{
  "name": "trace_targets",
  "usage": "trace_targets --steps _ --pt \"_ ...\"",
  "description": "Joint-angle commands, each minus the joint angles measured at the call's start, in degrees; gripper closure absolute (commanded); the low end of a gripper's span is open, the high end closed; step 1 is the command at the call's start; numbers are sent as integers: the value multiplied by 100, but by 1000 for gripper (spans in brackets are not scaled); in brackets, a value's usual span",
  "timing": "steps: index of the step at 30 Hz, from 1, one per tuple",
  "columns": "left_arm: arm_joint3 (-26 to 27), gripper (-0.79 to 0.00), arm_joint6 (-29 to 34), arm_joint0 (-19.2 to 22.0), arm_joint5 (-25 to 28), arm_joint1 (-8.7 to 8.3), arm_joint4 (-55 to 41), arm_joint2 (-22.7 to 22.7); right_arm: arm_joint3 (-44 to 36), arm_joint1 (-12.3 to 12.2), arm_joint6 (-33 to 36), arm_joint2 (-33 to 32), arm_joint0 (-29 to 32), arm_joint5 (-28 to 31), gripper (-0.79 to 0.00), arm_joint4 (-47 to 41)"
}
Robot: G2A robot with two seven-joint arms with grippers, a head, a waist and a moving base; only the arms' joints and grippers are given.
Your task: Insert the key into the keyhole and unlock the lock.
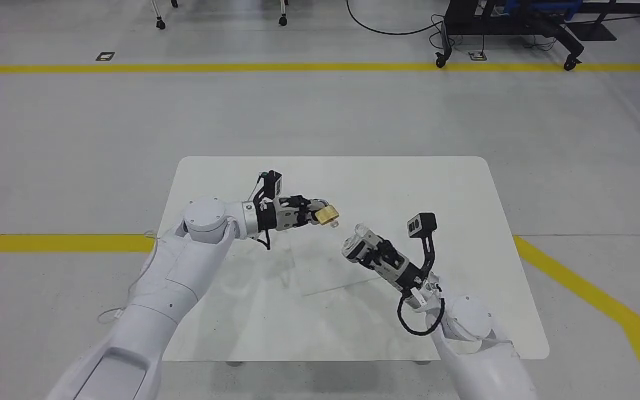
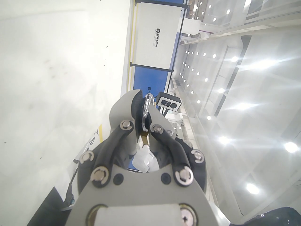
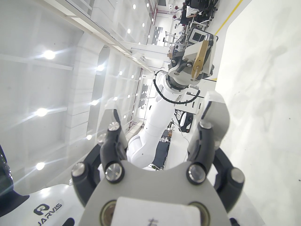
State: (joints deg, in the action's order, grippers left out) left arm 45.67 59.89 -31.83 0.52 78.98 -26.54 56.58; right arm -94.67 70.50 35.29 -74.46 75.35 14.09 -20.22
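Note:
My left gripper (image 1: 316,213) is over the middle of the white table (image 1: 230,180), shut on a brass padlock (image 1: 326,214). In the left wrist view the lock's silver shackle (image 2: 147,109) sits clamped between the fingers, with the brass body (image 2: 144,139) further back between them. My right gripper (image 1: 356,238) sits a short way to the right of the lock, pointing at it, open with nothing between its fingers (image 3: 215,104). From the right wrist view the brass padlock (image 3: 200,58) shows edge-on in the other gripper, straight ahead of my open right gripper (image 3: 162,109).
The table's near-right edge (image 1: 520,300) lies beside the right arm. Yellow floor lines (image 1: 300,68) run past the table, and wheeled stands (image 1: 500,40) are far off at the back.

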Motion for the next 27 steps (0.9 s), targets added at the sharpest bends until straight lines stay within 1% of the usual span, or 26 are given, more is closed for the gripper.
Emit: trace_targets --steps 1,5,6,7,8,9,11,14,16,17,19,22,24,25,26,27 --pt "0 0 0 0 0 0 0 0 0 0 0 0 0 0 -785 -1" --pt "0 0 0 0 0 0 0 0 0 0 0 0 0 0 -785 -1" --pt "94 0 -211 -84 112 2 41 1 0 0 0 0 0 0 -785 -1" --pt "227 0 -592 -190 305 4 207 -18 0 0 0 0 0 0 -785 -1" --pt "411 0 -1070 -314 639 5 420 -25 -9 2 -7 11 19 -41 -785 -46" --pt "609 0 -1531 -483 1057 1 686 -43 -22 2 72 28 36 -170 -785 -186" --pt "970 0 -2274 -821 1689 -12 1092 -45 10 -8 369 -33 -5 -489 -785 -623" --pt "1412 0 -3053 -1223 2349 -43 1578 24 151 -25 861 -149 -129 -1120 -785 -1384" --pt "1666 0 -3443 -1453 2646 -55 1781 72 246 -35 1142 -201 -226 -1481 -785 -1765" --pt "1770 0 -3522 -1544 2740 -58 1794 92 296 -40 1261 -232 -272 -1617 -785 -1922" --pt "1906 0 -3489 -1664 2868 -65 1699 132 376 -50 1409 -279 -355 -1795 -785 -2092" --pt "1959 0 -3203 -1715 2919 -69 1446 174 543 -49 1461 -232 -510 -2166 -785 -2269" --pt "1946 0 -2984 -1709 2874 -63 1223 179 664 -40 1431 -181 -635 -2305 -785 -2354" --pt "1920 0 -2895 -1703 2860 -58 1097 185 714 -35 1432 -149 -686 -2357 -763 -2395" --pt "1890 0 -2797 -1691 2835 -51 969 187 761 -31 1425 -127 -733 -2383 -634 -2417" --pt "1854 0 -2714 -1677 2833 -44 833 196 800 -27 1409 -107 -774 -2390 -576 -2427"
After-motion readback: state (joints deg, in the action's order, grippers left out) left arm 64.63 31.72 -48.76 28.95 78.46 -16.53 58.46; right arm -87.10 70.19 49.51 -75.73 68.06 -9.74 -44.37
